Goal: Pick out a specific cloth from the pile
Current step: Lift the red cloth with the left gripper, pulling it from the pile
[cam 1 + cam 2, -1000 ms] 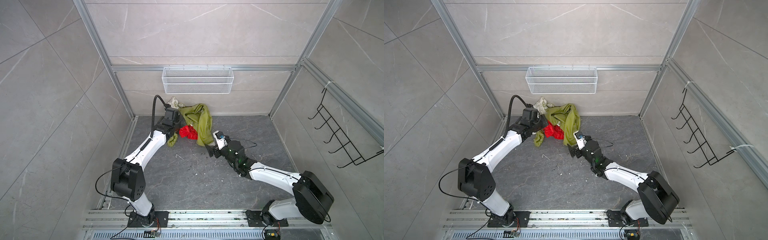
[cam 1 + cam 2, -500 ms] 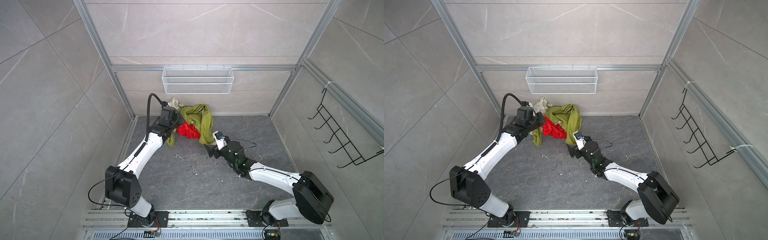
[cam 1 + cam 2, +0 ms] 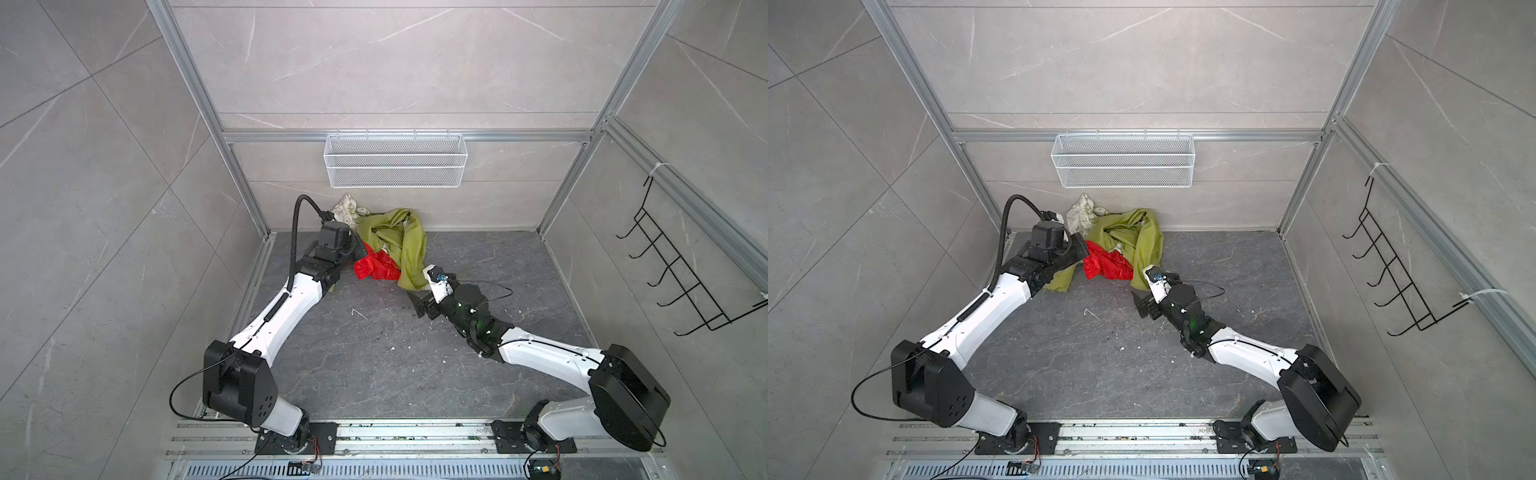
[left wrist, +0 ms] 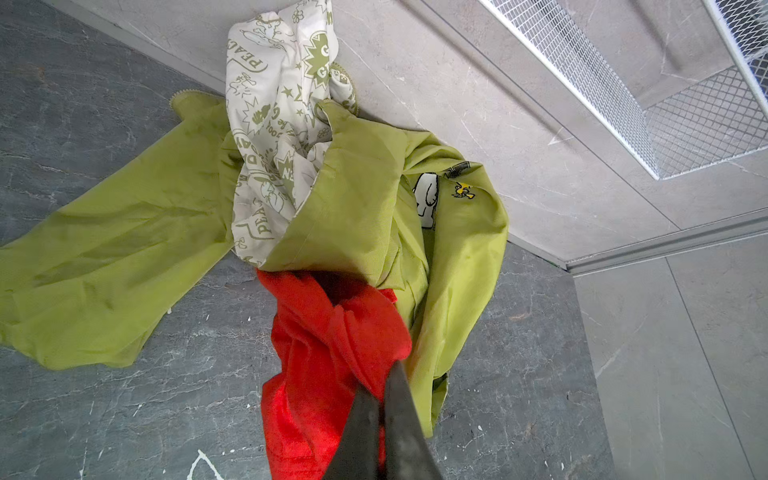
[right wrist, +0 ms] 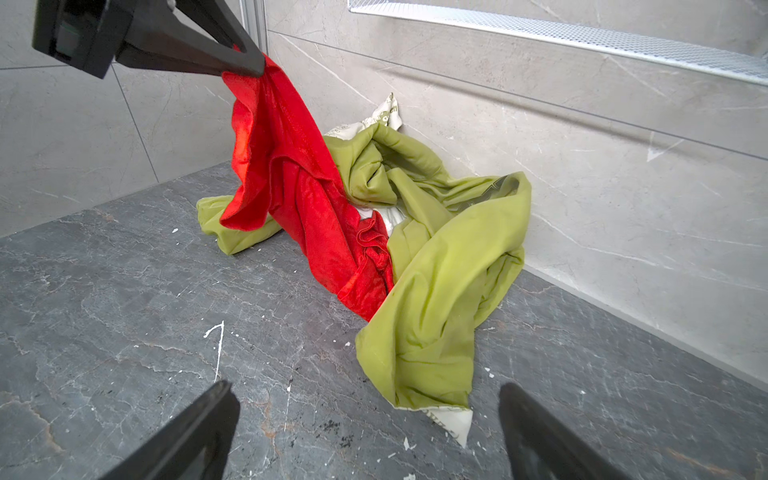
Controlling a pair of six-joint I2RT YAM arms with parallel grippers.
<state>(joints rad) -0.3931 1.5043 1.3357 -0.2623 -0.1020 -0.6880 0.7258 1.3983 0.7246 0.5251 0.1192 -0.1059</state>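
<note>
The red cloth (image 3: 376,266) (image 3: 1106,266) hangs stretched from my left gripper (image 3: 362,249) (image 4: 384,380), which is shut on its upper edge. Its lower end (image 5: 357,286) still lies tucked between folds of the pile. That pile is mostly an olive-green cloth (image 3: 399,245) (image 4: 124,257) (image 5: 436,270), with a white printed cloth (image 3: 347,208) (image 4: 274,124) behind it against the back wall. My right gripper (image 3: 420,306) (image 5: 365,390) stands open low over the floor, just short of the green cloth's near corner, with nothing between its fingers.
A white wire basket (image 3: 395,160) hangs on the back wall above the pile. A black hook rack (image 3: 681,282) is fixed to the right wall. The left wall stands close beside my left arm. Small white scraps (image 3: 358,313) dot the dark stone floor.
My left arm has swung a little leftward with the red cloth still clamped, drawing it further out of the green folds. The right arm has stayed put.
</note>
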